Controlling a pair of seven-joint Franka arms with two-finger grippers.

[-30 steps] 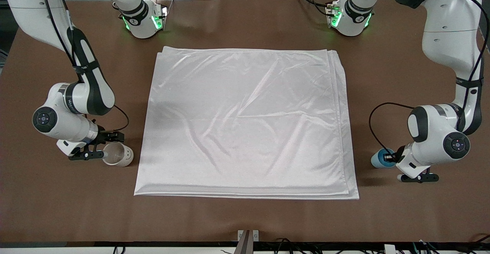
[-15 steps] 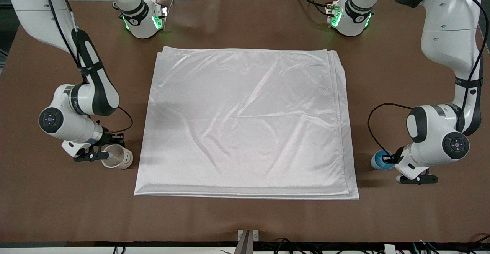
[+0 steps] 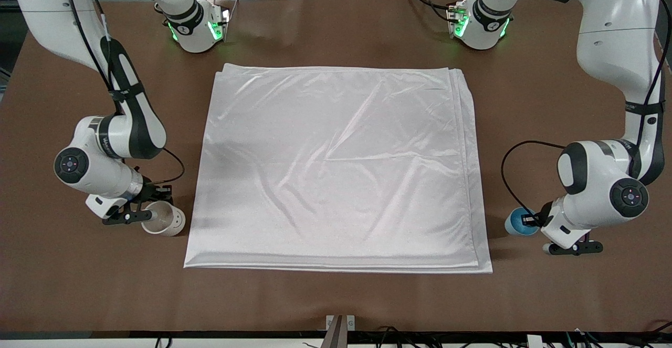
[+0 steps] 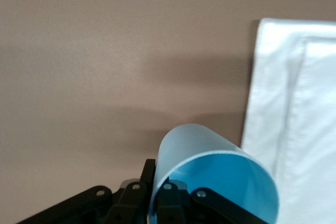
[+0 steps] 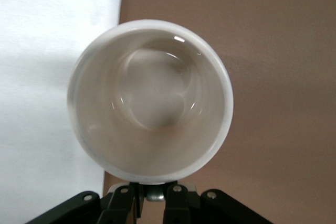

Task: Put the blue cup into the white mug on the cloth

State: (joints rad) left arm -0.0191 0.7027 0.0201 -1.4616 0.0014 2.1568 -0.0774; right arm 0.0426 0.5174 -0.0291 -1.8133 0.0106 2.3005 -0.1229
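Front view: the large shiny white folded cloth (image 3: 336, 167) fills the middle of the frame on the brown surface (image 3: 336, 301). At lower left of the frame, the right tool (image 3: 137, 206) is clamped on the white ceramic mug (image 3: 164, 220), upright, just beside the cloth's edge. At lower right, the left tool (image 3: 534, 221) grips the small light-blue plastic cup (image 3: 517, 221), near the cloth.

Left wrist view: cup (image 4: 210, 174) upright in the tool, bright blue inside; cloth edge (image 4: 294, 129) at frame right.

Right wrist view: mug (image 5: 149, 100) held, empty, just beside cloth (image 5: 52, 77).

Judgement: carrying step. Next: stand the mug upright on the cloth, then lower the cup in.
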